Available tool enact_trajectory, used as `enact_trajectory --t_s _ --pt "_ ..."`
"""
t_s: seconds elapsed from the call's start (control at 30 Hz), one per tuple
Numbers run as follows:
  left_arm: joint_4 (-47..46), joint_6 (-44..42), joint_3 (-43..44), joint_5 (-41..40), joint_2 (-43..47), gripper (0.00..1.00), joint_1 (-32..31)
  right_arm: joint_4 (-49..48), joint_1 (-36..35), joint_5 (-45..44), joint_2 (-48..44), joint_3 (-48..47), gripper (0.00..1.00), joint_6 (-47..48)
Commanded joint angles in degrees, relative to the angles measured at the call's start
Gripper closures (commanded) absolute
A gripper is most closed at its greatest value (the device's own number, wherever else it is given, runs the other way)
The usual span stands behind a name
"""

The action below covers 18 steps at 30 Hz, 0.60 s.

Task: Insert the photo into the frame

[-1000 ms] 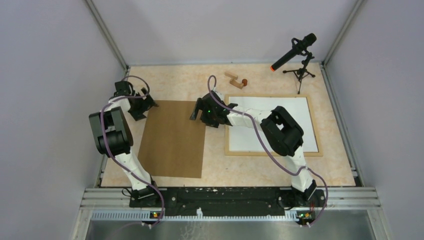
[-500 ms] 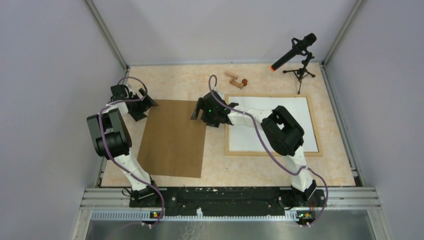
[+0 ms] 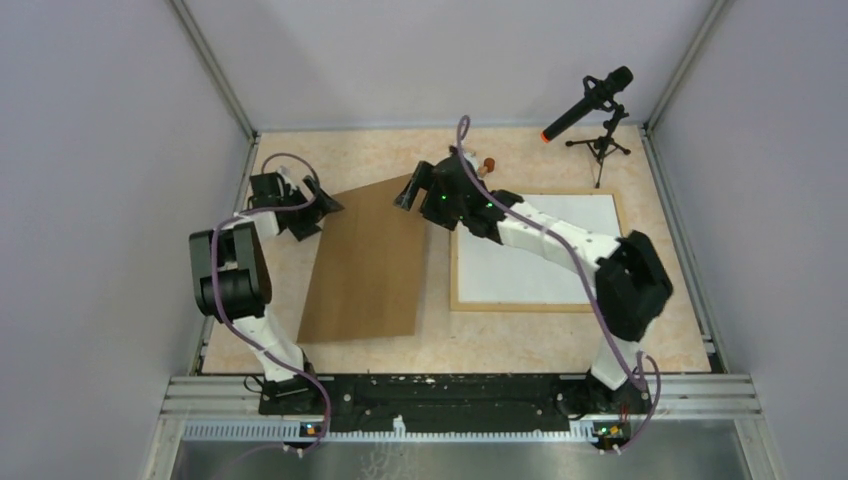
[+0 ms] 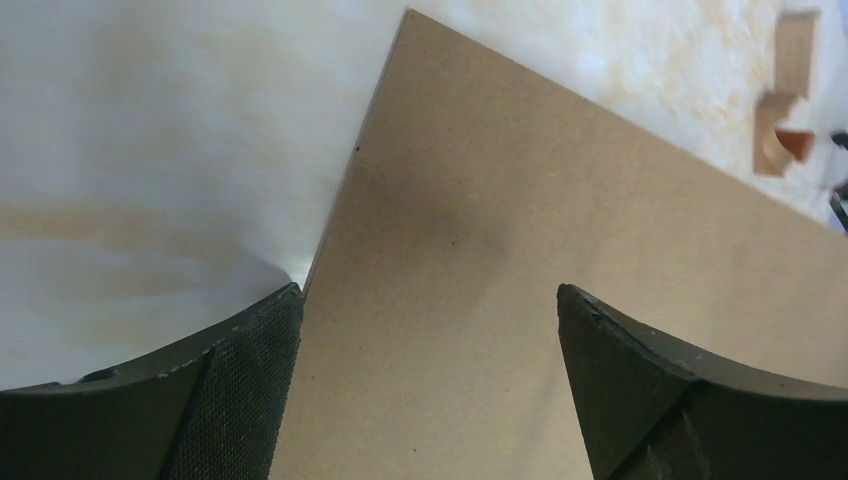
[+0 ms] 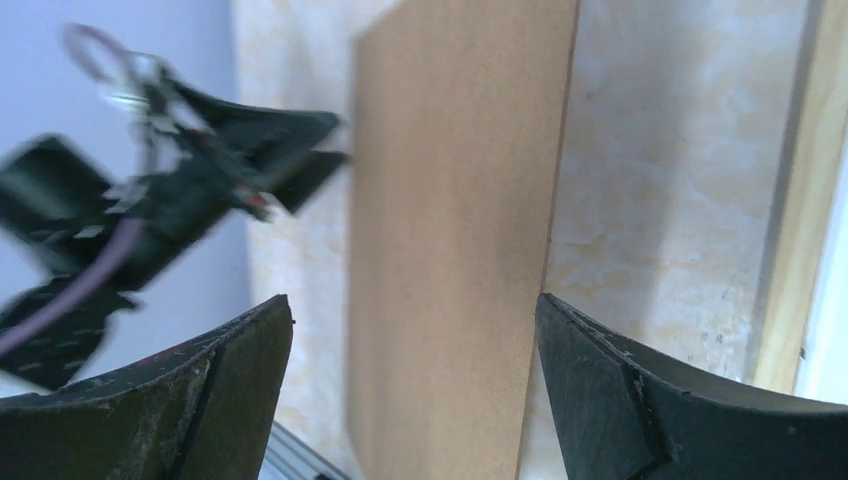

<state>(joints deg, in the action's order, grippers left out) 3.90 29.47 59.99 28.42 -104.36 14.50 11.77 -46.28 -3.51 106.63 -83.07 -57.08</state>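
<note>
One desk (image 3: pixel 440 342): carries everything, with my two arms bolted at its near edge.
Frame (image 3: pixel 520 308): flat on the right half, pale wood rails around a white face; nothing is laid in it yet.
Photo: no view shows a picture side, so I cannot tell where it lies.
Board (image 3: pixel 365 265): plain brown, left of the frame and skewed to it. I judge that handling it is the step in hand, an early one.
Left tool (image 4: pixel 428 300): jaws wide over the board's far left corner, pressing on its left edge to hold it up with the right tool.
Right tool (image 5: pixel 412 300): jaws wide over the far right corner, pressing on the right edge. Next, the board must go into the frame.
Blocks (image 4: pixel 770 140): small, wooden, far side.
</note>
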Motion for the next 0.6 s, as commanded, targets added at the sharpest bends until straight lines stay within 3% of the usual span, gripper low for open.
enact_trajectory --t_s 0.0,0.2,0.47,0.57 --pt "10.92 10.17 -2.95 12.76 -1.33 0.02 -12.39 -6.66 0.05 -1.39 -11.94 5.79 0.11 -4.22" --pt "6.5 15.94 -3.31 10.78 -2.16 0.01 -20.57 -5.42 7.91 -2.58 -21.36 21.21 0.09 -2.05" --pt "1.37 17.42 -4.3 10.45 -4.74 0.01 -25.68 -2.44 18.22 3.05 -28.18 31.71 0.02 20.37" --pt "0.83 17.25 -4.5 10.26 -5.2 0.01 -26.32 -2.37 24.34 11.36 -28.71 33.8 0.01 24.73"
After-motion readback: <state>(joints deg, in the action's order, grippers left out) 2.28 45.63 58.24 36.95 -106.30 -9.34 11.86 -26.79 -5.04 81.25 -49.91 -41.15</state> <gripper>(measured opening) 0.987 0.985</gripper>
